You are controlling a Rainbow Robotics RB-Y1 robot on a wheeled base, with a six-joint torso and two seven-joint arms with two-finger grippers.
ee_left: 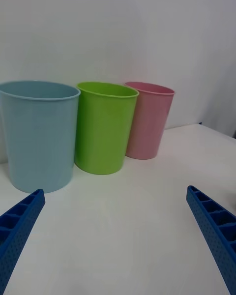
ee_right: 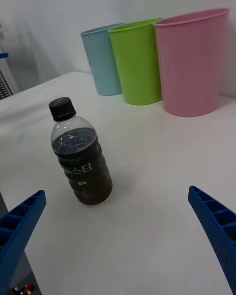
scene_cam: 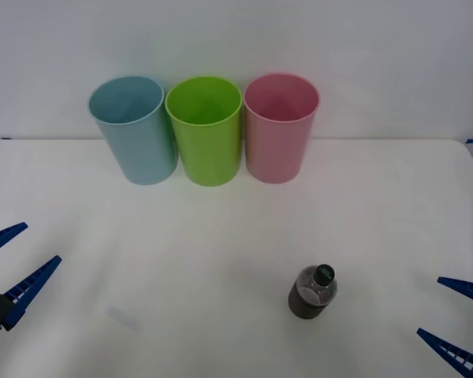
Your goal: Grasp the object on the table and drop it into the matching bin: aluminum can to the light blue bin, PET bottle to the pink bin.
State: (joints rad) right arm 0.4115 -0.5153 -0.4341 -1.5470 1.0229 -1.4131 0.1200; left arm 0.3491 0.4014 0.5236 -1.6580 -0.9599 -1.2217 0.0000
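Note:
A small clear PET bottle [scene_cam: 313, 291] [ee_right: 80, 156] with a dark cap and dark brown lower half stands upright on the white table [scene_cam: 221, 252], right of centre near the front. The pink bin [scene_cam: 279, 127] [ee_right: 192, 61] [ee_left: 148, 120] stands at the back, rightmost of a row of three. The light blue bin [scene_cam: 135, 128] [ee_right: 102, 60] [ee_left: 38, 135] is leftmost. My right gripper [scene_cam: 456, 321] [ee_right: 118, 236] hangs open at the front right, to the right of the bottle and apart from it. My left gripper [scene_cam: 17, 264] [ee_left: 115, 231] is open at the front left edge.
A green bin [scene_cam: 206, 129] [ee_right: 136, 61] [ee_left: 103, 127] stands between the blue and pink bins, all three close together against the white back wall. Bare tabletop lies between the bins and the bottle.

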